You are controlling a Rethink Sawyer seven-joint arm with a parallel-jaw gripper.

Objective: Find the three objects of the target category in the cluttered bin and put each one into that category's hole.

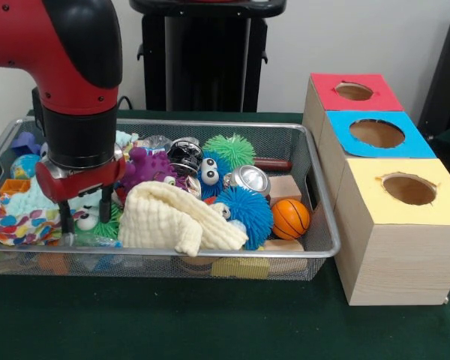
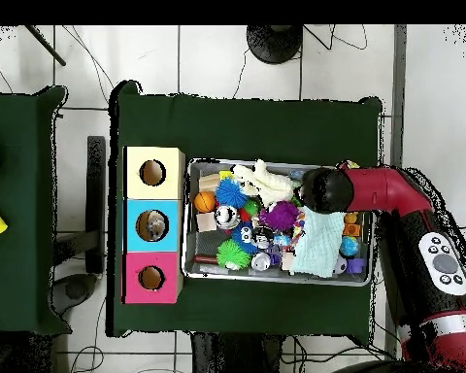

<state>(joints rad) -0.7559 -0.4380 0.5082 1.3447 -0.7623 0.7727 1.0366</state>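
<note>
A wire bin point(image 1: 210, 254) holds a heap of toys. My gripper point(image 1: 85, 216) hangs low over the bin's left end, its fingers point(image 1: 105, 205) apart on either side of a green spiky toy with white eyes point(image 1: 86, 219). Beside it lie a purple toy point(image 1: 146, 166), a cream cloth point(image 1: 180, 219), a blue fuzzy ball point(image 1: 249, 211), a green spiky ball point(image 1: 229, 150), a small basketball point(image 1: 290, 218) and a metal can point(image 1: 251, 180). In the overhead view the arm's head point(image 2: 320, 189) covers the gripper.
Right of the bin stand three wooden boxes with round holes: red-topped point(image 1: 326, 86), blue-topped point(image 1: 341, 127), yellow-topped point(image 1: 367, 176). A dotted colourful cloth point(image 1: 15, 219) fills the bin's left corner. Overhead, something grey shows inside the blue box's hole point(image 2: 153, 225).
</note>
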